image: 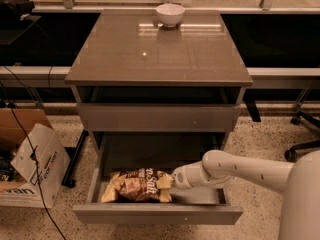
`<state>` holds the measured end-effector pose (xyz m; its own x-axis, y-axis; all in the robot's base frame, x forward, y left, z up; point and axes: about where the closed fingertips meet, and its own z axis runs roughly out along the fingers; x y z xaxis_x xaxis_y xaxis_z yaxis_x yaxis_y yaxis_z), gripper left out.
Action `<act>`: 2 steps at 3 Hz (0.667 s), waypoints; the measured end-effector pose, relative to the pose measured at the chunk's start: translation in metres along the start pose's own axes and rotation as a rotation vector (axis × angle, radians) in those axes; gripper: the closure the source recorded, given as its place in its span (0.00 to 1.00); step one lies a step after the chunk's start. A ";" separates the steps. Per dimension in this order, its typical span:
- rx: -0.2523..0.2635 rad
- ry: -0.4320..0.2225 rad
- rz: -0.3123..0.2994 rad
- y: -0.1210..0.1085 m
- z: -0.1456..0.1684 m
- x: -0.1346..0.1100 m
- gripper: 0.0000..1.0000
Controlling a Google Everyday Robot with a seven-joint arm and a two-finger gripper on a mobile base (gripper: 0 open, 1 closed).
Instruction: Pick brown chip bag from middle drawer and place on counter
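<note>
The brown chip bag [138,185] lies flat on the floor of the open middle drawer [159,214], toward its left and front, white "Salt" lettering facing up. My gripper [171,180] reaches in from the right on a white arm and sits against the bag's right end. The glossy grey-brown counter [150,59] is the cabinet's top, above the drawer.
A small white bowl [170,14] stands at the counter's back edge. A closed drawer panel [158,117] sits above the open drawer. A cardboard box [31,165] and cables lie on the floor at left. An office chair base [304,134] is at right.
</note>
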<state>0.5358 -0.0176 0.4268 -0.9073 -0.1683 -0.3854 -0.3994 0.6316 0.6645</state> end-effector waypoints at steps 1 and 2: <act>-0.018 -0.056 -0.043 0.018 -0.021 -0.013 1.00; -0.029 -0.142 -0.182 0.061 -0.076 -0.027 1.00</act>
<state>0.5259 -0.0324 0.5267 -0.7933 -0.1680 -0.5852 -0.5600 0.5785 0.5930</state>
